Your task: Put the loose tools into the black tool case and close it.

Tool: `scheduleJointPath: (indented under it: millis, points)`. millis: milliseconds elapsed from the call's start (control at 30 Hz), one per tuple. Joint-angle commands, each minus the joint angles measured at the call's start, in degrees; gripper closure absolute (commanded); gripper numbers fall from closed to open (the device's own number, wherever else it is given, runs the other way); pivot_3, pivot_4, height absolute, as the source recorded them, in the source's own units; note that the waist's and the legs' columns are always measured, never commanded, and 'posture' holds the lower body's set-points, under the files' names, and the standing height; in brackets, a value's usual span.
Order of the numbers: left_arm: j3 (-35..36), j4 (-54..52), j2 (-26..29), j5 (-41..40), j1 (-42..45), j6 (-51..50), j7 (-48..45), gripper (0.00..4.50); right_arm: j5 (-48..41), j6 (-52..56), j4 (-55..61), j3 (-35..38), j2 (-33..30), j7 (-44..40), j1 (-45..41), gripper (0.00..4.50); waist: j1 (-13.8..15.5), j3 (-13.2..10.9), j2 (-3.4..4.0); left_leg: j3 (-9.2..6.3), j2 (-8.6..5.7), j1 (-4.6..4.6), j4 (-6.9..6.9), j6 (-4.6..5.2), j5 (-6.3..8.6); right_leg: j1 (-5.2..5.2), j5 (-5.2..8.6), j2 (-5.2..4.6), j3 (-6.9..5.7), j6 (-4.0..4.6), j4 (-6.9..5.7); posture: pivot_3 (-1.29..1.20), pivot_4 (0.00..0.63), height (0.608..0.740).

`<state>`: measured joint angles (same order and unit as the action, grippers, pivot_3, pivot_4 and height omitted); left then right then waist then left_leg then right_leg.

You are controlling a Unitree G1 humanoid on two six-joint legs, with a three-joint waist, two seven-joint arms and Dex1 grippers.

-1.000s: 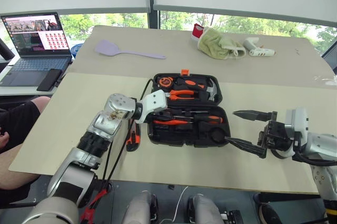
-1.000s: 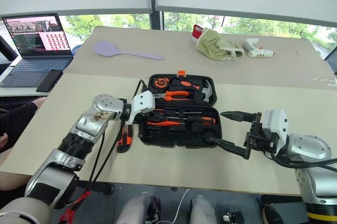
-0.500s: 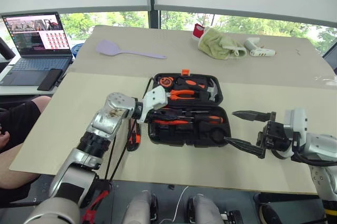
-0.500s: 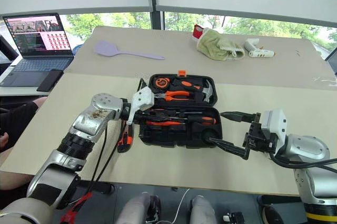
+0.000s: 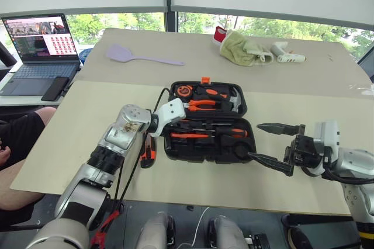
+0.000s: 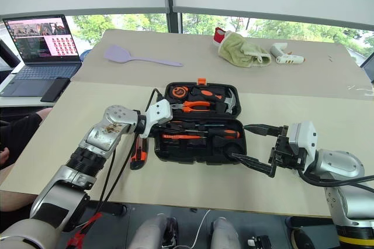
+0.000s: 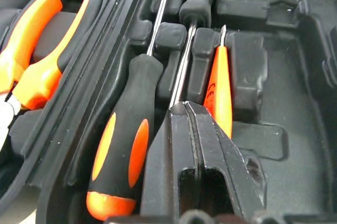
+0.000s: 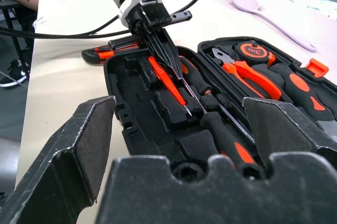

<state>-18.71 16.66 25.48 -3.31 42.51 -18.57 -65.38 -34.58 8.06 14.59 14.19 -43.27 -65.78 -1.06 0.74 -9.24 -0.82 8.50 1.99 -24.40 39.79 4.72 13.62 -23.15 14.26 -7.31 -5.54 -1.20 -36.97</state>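
Tool case (image 5: pixel 207 121) open, no readable labels; left gripper (image 8: pixel 158 42) closed, empty, inside; right gripper (image 5: pixel 274 145) wide, empty.

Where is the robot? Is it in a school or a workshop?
Probably an office or a lab set up for testing, not a real workshop. There is a big plain table by wide windows with blinds, and an open laptop sits on a desk beside it.

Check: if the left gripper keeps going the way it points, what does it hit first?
Likely a screwdriver's metal shaft: the shut left gripper points down between another screwdriver and the orange tester pen, almost touching; depth unclear.
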Motion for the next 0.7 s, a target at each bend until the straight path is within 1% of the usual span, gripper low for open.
scheduleJointPath:
  millis: [33, 333, 533, 633, 700]
  points:
    - [-0.4, -1.9, 1.1, -0.1, -1.1, 0.2, -1.5, 4.48, -0.3, -1.1, 1.1, 0.9, 0.4, 0.1, -0.4, 0.0, 0.0, 0.0, 0.0, 0.0, 0.0, 0.0, 0.0, 0.0, 0.0, 0.0, 0.0, 0.0, 0.0, 0.0, 0.0, 0.0, 0.15, 0.74]
    - [0.2, -3.9, 1.1, -1.5, -2.3, 1.3, -1.9, 4.48, 0.0, -1.3, 1.0, 1.0, 0.7, 0.2, -0.2, 0.0, -0.1, 0.0, 0.0, 0.01, 0.01, 0.02, 0.0, 0.0, 0.0, 0.0, 0.0, 0.0, 0.01, 0.0, -0.01, 0.0, 0.15, 0.74]
    - [1.8, -4.0, -0.9, -2.7, -2.5, 4.2, 0.1, 4.48, 1.6, -2.6, 0.2, 0.7, 1.5, 0.6, -0.6, 0.0, 0.0, 0.0, 0.0, 0.01, -0.01, 0.01, 0.0, 0.01, 0.01, 0.01, 0.0, -0.02, 0.0, 0.0, -0.01, 0.0, 0.15, 0.74]
    - [2.4, -4.7, -1.5, -3.6, -2.8, 2.9, 0.3, 4.48, 1.6, -2.6, 0.1, 0.6, 1.7, 0.5, -0.6, 0.0, 0.0, 0.0, 0.0, 0.01, -0.01, 0.0, 0.01, 0.02, 0.01, 0.01, 0.0, -0.02, 0.01, 0.0, -0.01, 0.0, 0.15, 0.74]
    - [1.8, -5.2, -0.9, -3.2, -3.3, 2.5, 0.1, 4.48, 1.7, -2.5, 0.1, 0.6, 1.8, 0.5, -0.6, 0.0, 0.0, 0.0, 0.0, 0.0, 0.0, 0.0, 0.01, 0.01, 0.01, 0.0, 0.0, -0.02, 0.0, 0.0, -0.01, 0.0, 0.15, 0.74]
